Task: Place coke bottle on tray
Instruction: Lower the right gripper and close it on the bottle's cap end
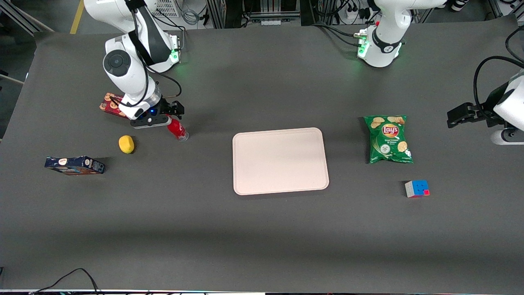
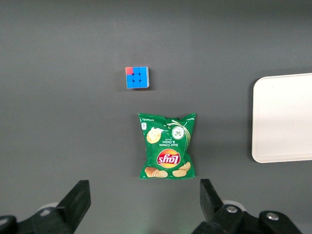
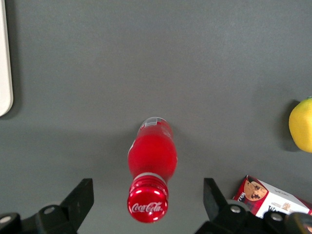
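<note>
The coke bottle (image 1: 177,130) (image 3: 151,165) is slim and red and stands upright on the dark table, its red cap with white script pointing up at the wrist camera. My right gripper (image 1: 168,118) (image 3: 148,200) hovers just above it, open, with one black finger on each side of the cap and clear gaps between. Nothing is held. The pale pinkish tray (image 1: 280,161) lies flat and bare near the table's middle, off toward the parked arm's end from the bottle; its rim (image 3: 5,73) shows in the right wrist view.
A yellow lemon (image 1: 126,144) (image 3: 301,124) lies beside the bottle, nearer the front camera. A red cookie box (image 1: 110,105) (image 3: 269,197) sits partly under the arm. A dark blue box (image 1: 75,165) lies toward the working arm's end. A green chips bag (image 1: 388,139) and a colour cube (image 1: 416,188) lie toward the parked arm's end.
</note>
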Controlling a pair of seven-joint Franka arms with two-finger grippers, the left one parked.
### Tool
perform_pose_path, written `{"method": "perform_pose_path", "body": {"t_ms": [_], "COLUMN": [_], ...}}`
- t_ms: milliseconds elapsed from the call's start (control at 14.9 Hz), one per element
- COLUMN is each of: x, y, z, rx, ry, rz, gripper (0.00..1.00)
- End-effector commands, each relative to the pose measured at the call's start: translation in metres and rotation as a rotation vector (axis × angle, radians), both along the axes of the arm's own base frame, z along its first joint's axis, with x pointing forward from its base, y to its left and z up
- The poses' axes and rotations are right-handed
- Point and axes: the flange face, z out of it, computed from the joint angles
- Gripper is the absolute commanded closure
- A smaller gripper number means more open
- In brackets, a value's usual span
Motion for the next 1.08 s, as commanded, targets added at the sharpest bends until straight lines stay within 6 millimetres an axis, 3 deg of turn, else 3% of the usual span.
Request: {"method": "perform_pose_path", "body": {"t_ms": [0, 202, 471, 538, 740, 875, 1010], "x": [0.000, 0.000, 0.001, 0.002, 0.002, 0.004, 0.014], "y": [0.002, 0.002, 0.003, 0.003, 0.003, 0.005, 0.012], "z": [-0.005, -0.005, -0.006, -0.005, 0.011, 0.041, 0.088], "rx": [0.010, 0.010, 0.013, 0.013, 0.012, 0.006, -0.001], "ry": [-0.004, -0.002, -0.008, -0.008, -0.024, -0.029, -0.017], "rz": [-0.013, -0.013, -0.013, -0.013, -0.016, -0.015, -0.014], "gripper": [0.20, 0.60, 0.96, 1.00, 1.00, 1.00, 1.00]}}
